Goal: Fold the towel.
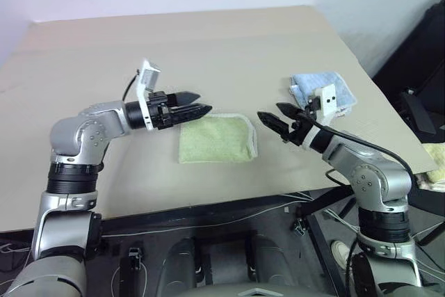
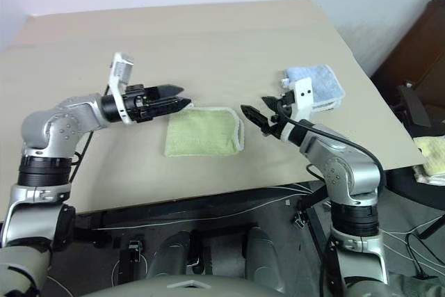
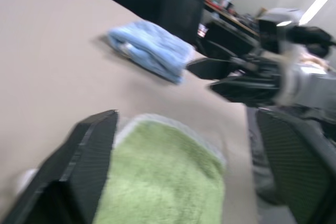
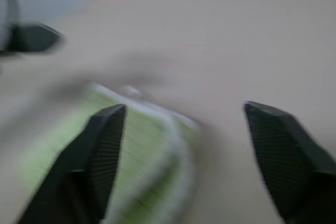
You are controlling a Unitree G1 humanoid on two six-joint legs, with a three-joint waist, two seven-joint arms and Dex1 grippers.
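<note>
Two towels lie on the beige worktop: green towel near its front edge, blue towel near its right edge. Left claw and right claw hover released, empty.

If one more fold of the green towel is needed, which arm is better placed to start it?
Probably the left. The left gripper hovers with open jaws right over the towel at its back left corner. The right gripper, also open, hangs just past the towel's opposite edge.
</note>
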